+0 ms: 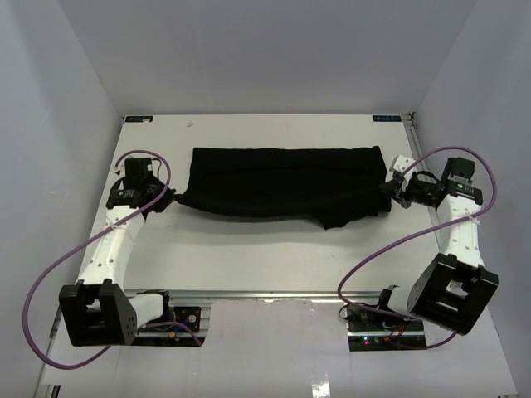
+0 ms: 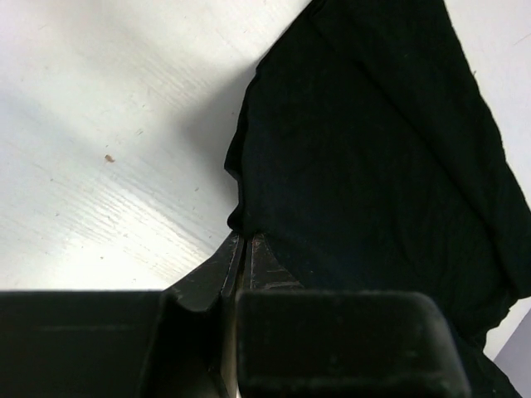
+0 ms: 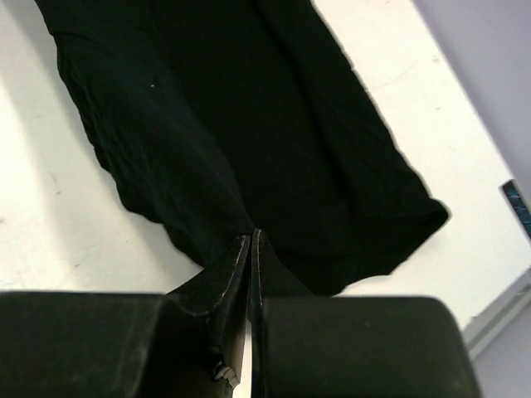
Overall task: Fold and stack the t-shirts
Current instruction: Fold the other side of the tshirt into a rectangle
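- Nearest the arm bases, the bench [image 1: 265, 265] lay bare, so both arms reached forward and outward, one to each end of the cloth.
- The left end effector [image 1: 168, 200] was pressed together on the left end of the black t-shirt [image 1: 282, 186]; its wrist view showed the fingertips [image 2: 241, 242] closed to a sliver, with fabric [image 2: 373, 166] bunched right at them.
- The right end effector [image 1: 390, 190] pinched the opposite end the same way, its tips meeting at the cloth's edge [image 3: 250, 235].
- Held at both ends, the shirt [image 3: 249, 124] lay as a long band across the middle of the bench — probably a grip for pulling it taut or carrying a lengthwise fold over.
- How much fabric each pinch held could not be seen, as the tips were buried in black.
- Layers, sleeves and collar were hard to separate, black on black. No logo or neck tag showed, and a flap [image 1: 336, 220] sagging on the near edge could not be identified.
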